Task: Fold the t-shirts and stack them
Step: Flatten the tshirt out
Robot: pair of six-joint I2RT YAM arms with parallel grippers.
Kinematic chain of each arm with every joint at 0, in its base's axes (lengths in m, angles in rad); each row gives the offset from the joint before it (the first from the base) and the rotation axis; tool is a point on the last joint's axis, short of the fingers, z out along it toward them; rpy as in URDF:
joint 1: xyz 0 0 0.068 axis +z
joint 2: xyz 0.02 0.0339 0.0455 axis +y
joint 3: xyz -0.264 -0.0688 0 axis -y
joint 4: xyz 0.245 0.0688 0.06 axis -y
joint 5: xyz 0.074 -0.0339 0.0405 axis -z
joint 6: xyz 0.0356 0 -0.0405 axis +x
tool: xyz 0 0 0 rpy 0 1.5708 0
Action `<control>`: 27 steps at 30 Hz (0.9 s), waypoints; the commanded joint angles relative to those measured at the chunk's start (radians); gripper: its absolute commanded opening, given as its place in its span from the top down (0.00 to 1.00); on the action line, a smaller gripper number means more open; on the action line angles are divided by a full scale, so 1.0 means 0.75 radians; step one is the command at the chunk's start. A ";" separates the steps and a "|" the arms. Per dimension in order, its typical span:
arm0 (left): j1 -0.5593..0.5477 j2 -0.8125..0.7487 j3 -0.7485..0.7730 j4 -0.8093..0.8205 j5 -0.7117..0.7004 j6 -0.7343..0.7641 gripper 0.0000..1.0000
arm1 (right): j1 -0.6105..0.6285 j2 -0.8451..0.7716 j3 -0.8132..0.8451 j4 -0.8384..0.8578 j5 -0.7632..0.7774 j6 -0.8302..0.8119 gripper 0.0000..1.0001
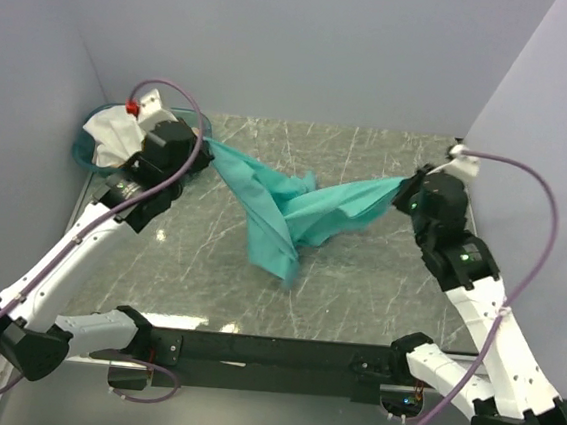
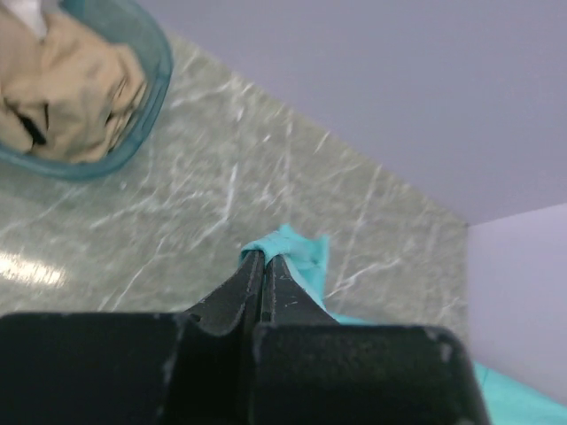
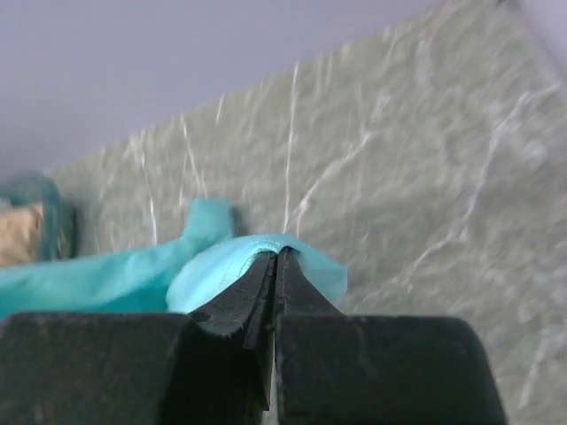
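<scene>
Over the middle of the grey marble-look tabletop (image 1: 355,300), the plain teal-green cloth t-shirt (image 1: 281,212) hangs strung between both arms. It sags toward 6 o'clock, and I can't tell if the lowest fold touches the surface. So I'd say we're at the spread-it-out step, with no fold made yet.

Left gripper (image 2: 264,257) is clamped tight on a bit of teal edge out at 10 o'clock. The right gripper (image 3: 276,257) is pinched on another bunched edge at 3 o'clock. No gap shows between either pair of jaws. Both arms reach forward from their bases, wrists turned in toward each other.

Next move, imo: pull the cloth taut and lay it flat, since the middle is twisted. White crumpled t-shirt (image 1: 110,136) and the tan-beige one (image 2: 62,88) sit in the shallow teal plastic basket (image 2: 159,80) at 10 o'clock.
</scene>
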 commanded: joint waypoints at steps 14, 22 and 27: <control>0.015 -0.403 0.188 -0.020 -0.320 0.135 0.99 | -0.182 -0.112 0.745 -0.176 0.159 -0.308 1.00; 0.015 -0.424 0.100 -0.059 -0.346 0.088 0.99 | -0.183 -0.127 0.654 -0.188 0.098 -0.300 1.00; 0.025 -0.281 0.028 -0.087 -0.385 0.047 0.99 | -0.185 -0.094 0.474 -0.156 0.047 -0.253 1.00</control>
